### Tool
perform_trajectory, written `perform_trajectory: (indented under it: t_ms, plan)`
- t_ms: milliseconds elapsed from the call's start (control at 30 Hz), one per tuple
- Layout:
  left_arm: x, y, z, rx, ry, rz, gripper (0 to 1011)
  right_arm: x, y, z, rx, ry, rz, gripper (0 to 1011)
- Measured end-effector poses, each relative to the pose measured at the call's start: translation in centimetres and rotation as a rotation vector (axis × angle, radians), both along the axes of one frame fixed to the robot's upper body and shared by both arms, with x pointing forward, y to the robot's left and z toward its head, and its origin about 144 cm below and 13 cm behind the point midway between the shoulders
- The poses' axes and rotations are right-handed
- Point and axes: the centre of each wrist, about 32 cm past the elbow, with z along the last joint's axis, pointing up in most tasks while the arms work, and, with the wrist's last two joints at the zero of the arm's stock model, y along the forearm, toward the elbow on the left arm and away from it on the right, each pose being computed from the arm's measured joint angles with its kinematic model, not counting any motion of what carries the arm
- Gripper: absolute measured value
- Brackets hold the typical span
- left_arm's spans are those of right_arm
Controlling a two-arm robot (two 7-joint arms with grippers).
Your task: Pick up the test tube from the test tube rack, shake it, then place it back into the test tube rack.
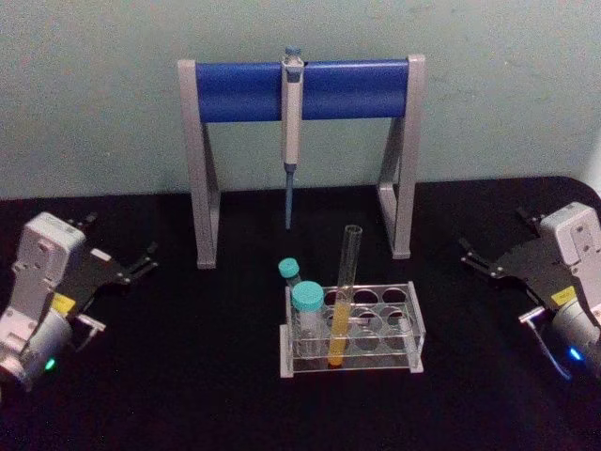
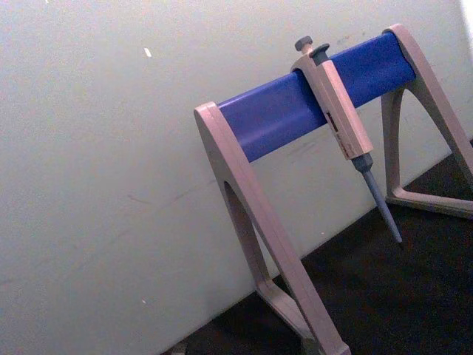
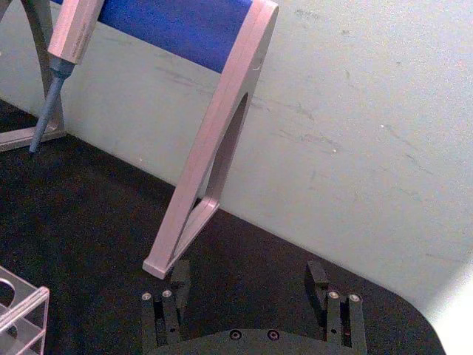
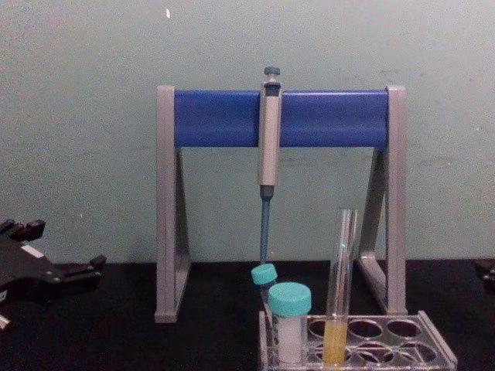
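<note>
Black table, pale wall; rack between left gripper and right gripper

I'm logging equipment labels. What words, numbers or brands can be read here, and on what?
None is readable.
Yellow sticker on the left claw: too blurred.
Yellow sticker on the right claw: too blurred.
Pipette: no legible marking.
</note>
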Motion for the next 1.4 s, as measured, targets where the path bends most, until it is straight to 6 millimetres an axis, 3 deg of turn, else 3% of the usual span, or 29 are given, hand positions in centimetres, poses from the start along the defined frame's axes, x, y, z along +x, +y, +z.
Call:
perform_trajectory:
  t_ms: [1400]
  plan:
    - [0.0,0.0,0.0,0.0,0.0,0.0,1001,0.0,0.0,0.0,0.0,0.0,0.0,1000]
